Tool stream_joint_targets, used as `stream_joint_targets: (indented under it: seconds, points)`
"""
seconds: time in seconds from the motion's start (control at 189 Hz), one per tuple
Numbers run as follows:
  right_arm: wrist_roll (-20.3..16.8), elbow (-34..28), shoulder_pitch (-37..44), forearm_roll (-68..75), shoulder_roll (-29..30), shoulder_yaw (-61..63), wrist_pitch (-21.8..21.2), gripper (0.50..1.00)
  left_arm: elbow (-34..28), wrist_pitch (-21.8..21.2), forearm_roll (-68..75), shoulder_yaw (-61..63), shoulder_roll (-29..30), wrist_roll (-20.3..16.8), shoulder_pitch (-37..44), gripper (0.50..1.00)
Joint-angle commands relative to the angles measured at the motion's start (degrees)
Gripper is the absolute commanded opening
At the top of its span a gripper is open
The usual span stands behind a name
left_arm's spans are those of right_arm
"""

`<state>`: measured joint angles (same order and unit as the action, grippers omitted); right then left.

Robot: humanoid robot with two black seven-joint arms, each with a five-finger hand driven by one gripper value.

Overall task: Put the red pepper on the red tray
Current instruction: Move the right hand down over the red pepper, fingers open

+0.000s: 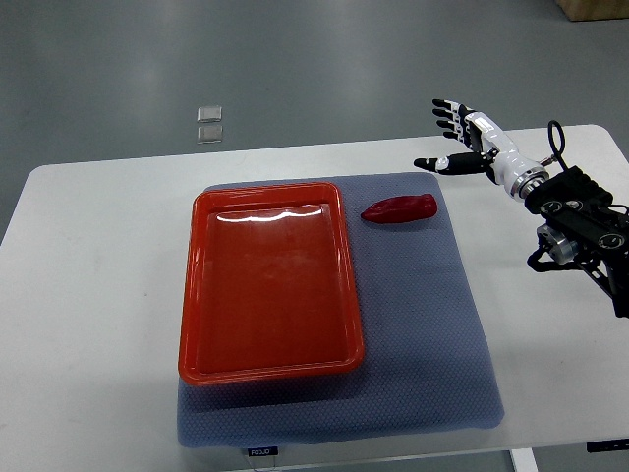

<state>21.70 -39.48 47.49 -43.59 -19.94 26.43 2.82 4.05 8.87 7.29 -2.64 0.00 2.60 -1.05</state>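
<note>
Table [98,256]: white, smooth, rounded corners, its near edge cut off by the frame. Mat [432,334]: slate-blue, finely dimpled weave, rectangular, lying flat on the table with a small label at its near edge too small to read. Tray [201,295]: red plastic, glossy, rectangular with rounded corners and a raised rim, resting on the left part of the mat; glare along its far inner wall. Pepper [399,208]: red, shiny, elongated and tapering, lying on its side on the mat just beside the tray's far right corner, apart from the rim; stem end hard to make out. Right hand [462,138]: white and black jointed segments, fingers spread and holding nothing, raised over the table's far right side, well apart from the pepper; its arm [580,221], dark with looped cable, enters from the right edge and is partly cut off. Floor [295,69]: grey, with two small pale square objects [209,124] beyond the table, unclear in nature.
</note>
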Motion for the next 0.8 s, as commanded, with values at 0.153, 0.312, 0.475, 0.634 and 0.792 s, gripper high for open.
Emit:
stream_joint_targets:
  seconds: [0.153,0.312,0.475,0.634,0.792]
  points:
    - [0.0,-0.7,6.4,-18.4,-2.6,-12.3,1.5,0.934,0.0,0.0,0.0,0.0,0.0,-0.1,0.0,1.0]
    - [-0.4,-0.5,9.4,-22.9,-2.1,-19.1,1.4,0.934,0.0,0.0,0.0,0.0,0.0,-0.1,0.0,1.0]
    - [-1.0,-0.3,11.7,-26.2,-1.6,-25.2,1.0,0.934,0.0,0.0,0.0,0.0,0.0,0.0,0.0,1.0]
    - [-2.5,0.6,13.2,-29.7,-1.4,-28.4,1.0,0.932,0.0,0.0,0.0,0.0,0.0,0.0,0.0,1.0]
    - [-3.7,2.2,13.5,-31.0,0.3,-28.5,0.7,0.932,0.0,0.0,0.0,0.0,0.0,0.0,0.0,1.0]
